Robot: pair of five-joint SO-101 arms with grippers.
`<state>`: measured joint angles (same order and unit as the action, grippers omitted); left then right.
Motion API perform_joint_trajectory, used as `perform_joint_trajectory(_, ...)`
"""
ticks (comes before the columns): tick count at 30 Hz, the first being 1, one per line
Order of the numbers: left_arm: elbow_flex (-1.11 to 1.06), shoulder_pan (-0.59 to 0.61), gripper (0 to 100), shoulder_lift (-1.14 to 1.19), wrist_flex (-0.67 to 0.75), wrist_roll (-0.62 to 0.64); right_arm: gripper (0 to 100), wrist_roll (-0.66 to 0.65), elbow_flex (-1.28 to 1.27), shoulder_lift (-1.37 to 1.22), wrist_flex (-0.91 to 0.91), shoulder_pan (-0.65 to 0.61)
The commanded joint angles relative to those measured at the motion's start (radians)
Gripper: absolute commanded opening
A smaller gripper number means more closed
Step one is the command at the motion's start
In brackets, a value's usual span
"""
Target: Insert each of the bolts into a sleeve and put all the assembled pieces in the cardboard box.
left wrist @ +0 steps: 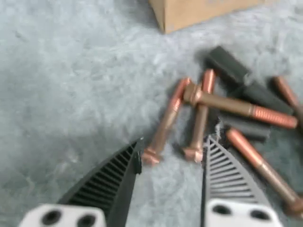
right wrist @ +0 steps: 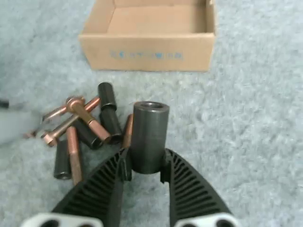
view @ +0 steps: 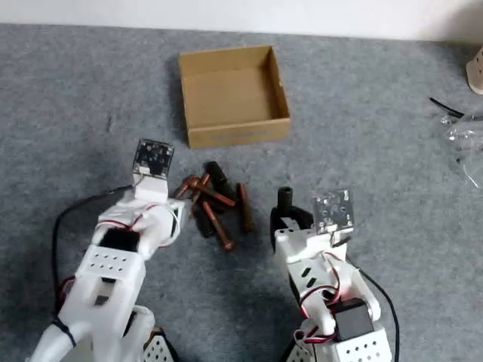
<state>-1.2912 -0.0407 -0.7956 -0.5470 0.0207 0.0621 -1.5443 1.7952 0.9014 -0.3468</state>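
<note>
Several copper bolts (view: 216, 213) and black sleeves (view: 219, 179) lie heaped on the grey felt in front of the cardboard box (view: 234, 94). My left gripper (left wrist: 173, 158) is open just over the heads of two bolts (left wrist: 165, 120) at the heap's near edge. In the high view that gripper (view: 185, 213) sits at the heap's left side. My right gripper (right wrist: 146, 163) is shut on a black sleeve (right wrist: 150, 135), held upright with its open bore facing up. The same sleeve (view: 285, 201) stands right of the heap in the high view.
The cardboard box (right wrist: 147, 32) is empty, its open top beyond the heap. Clear plastic bags and a black cable (view: 456, 124) lie at the far right edge. A white object (view: 475, 69) sits at the right border.
</note>
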Motion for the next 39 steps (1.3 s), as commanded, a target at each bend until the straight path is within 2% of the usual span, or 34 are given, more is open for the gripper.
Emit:
perform_joint_trajectory(1, -0.038, -0.013, 21, -0.027, 0.02, -0.006, 0.3, -0.014, -0.051, 0.019, -0.074, 0.058)
perform_joint_trajectory(5, -0.048, -0.004, 20, -0.028, 0.032, 0.041, 0.3, -0.012, -0.127, 0.019, -0.154, 0.088)
perform_joint_trajectory(8, 0.061, 0.004, 20, -0.022, 0.002, 0.255, 0.3, -0.012, -0.137, 0.019, -0.157, 0.088)
perform_joint_trajectory(13, 0.392, -0.061, 20, -0.019, -0.364, 0.428, 0.3, -0.012, -0.139, 0.019, -0.157, 0.091)
perform_joint_trajectory(15, 0.507, -0.099, 20, -0.018, -0.446, 0.448, 0.3, -0.012, -0.139, 0.019, -0.159, 0.091)
perform_joint_trajectory(20, 0.651, -0.185, 20, 0.019, -0.459, 0.503, 0.3, -0.012, -0.139, 0.019, -0.16, 0.091)
perform_joint_trajectory(27, 0.771, -0.202, 20, 0.414, -0.466, 0.603, 0.3, -0.014, -0.139, 0.019, -0.16, 0.091)
perform_joint_trajectory(31, 0.82, -0.237, 21, 0.591, -0.468, 0.77, 0.3, -0.014, -0.139, 0.019, -0.16, 0.091)
perform_joint_trajectory(36, 0.862, -0.239, 21, 0.63, -0.543, 0.879, 0.3, -0.014, -0.139, 0.019, -0.16, 0.091)
perform_joint_trajectory(39, 0.885, -0.239, 20, 0.631, -0.601, 0.898, 0.3, -0.014, -0.139, 0.019, -0.16, 0.091)
